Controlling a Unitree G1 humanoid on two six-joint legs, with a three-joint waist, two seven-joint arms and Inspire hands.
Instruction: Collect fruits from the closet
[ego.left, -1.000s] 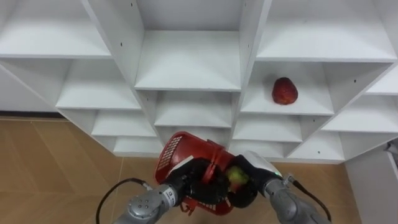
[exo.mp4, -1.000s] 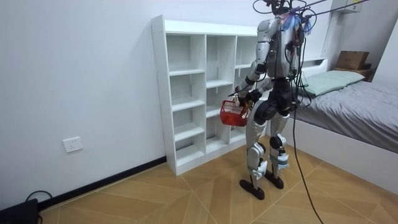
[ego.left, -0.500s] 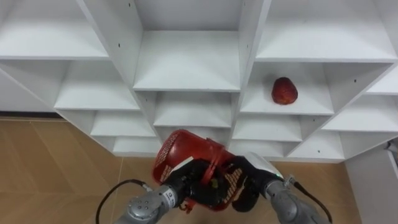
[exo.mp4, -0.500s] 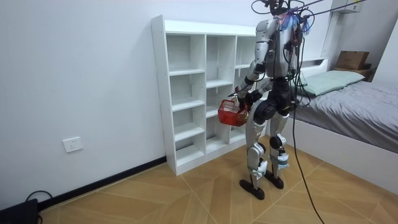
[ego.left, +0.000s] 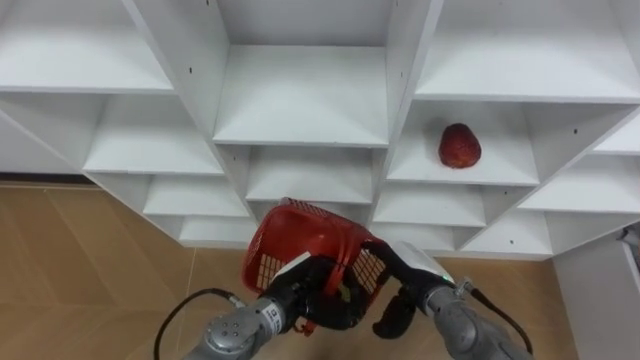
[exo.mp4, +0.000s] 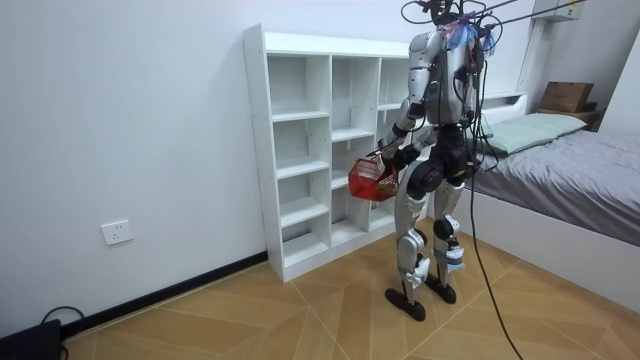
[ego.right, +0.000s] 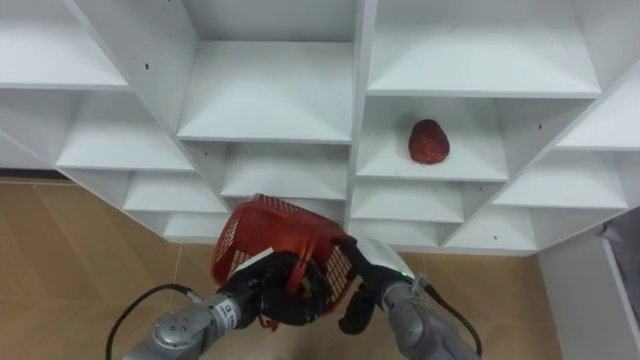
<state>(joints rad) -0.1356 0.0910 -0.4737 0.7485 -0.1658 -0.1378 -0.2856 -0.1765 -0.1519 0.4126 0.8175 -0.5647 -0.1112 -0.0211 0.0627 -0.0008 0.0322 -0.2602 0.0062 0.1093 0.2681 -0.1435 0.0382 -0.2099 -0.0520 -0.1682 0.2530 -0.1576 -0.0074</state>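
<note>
**Fruit (ego.left: 459, 145) on the closet (ego.left: 300, 100) shelf, basket (ego.left: 300, 235) in my left hand (ego.left: 305, 300)**

One red fruit sits by itself on a white shelf. It is in the column of shelves on my right side. It stands near the middle of its shelf and touches no wall. It is well apart from both my hands.

My left hand is low down in front of me. Its dark fingers are curled tight round the handle of the red basket. The basket hangs between me and the closet, just in front of the low middle shelves. It is tilted, so I see its side with the little holes. I cannot see what is inside it.

My right hand (ego.left: 408, 280) is just beside the basket, on its right. Its fingers are open and reach left to the basket's rim. They hold nothing.

In the room view I stand upright, close to the closet, facing it, on a brown wooden floor (exo.mp4: 300, 310). The basket is at about the height of my hips there. A bed (exo.mp4: 570, 165) with a grey cover is behind me, at the room view's right. The closet stands against a white wall (exo.mp4: 120, 120).
</note>
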